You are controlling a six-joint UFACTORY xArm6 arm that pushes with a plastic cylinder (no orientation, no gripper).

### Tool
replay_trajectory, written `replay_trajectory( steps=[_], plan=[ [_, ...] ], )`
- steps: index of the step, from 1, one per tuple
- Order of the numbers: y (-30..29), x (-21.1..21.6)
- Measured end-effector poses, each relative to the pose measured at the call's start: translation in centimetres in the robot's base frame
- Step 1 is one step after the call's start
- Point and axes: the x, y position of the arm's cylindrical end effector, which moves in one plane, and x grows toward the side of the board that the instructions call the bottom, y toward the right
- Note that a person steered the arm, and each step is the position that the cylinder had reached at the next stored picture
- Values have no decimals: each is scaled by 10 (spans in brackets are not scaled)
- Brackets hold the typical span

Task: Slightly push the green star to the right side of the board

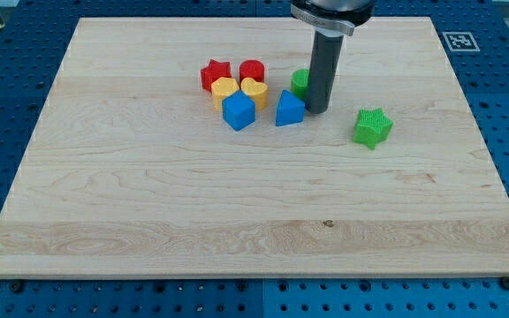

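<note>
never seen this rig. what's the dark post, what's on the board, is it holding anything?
There is one camera view, looking down at an angle on a wooden board set on a blue perforated table. Where the camera is mounted is not on record.

The dark post is the end of a robot arm. It has no gripper, so it holds nothing; it only pushes blocks by sliding my tip along the board.

On the board, near the view's top centre, is a cluster: a red star, a red block, two yellow blocks, a blue cube and a blue block. A green block sits partly hidden behind the rod.

The green star lies apart, to the view's right of my tip, not touching it.
</note>
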Motion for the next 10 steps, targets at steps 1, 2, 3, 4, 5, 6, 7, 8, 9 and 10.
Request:
replay_trajectory(
  steps=[1,2,3,4,5,6,7,8,9,10],
  plan=[
    [-32,0],
    [-38,0],
    [-34,-1],
    [-37,-6],
    [12,2],
    [56,29],
    [56,51],
    [45,60],
    [35,60],
    [26,52]
  ],
)
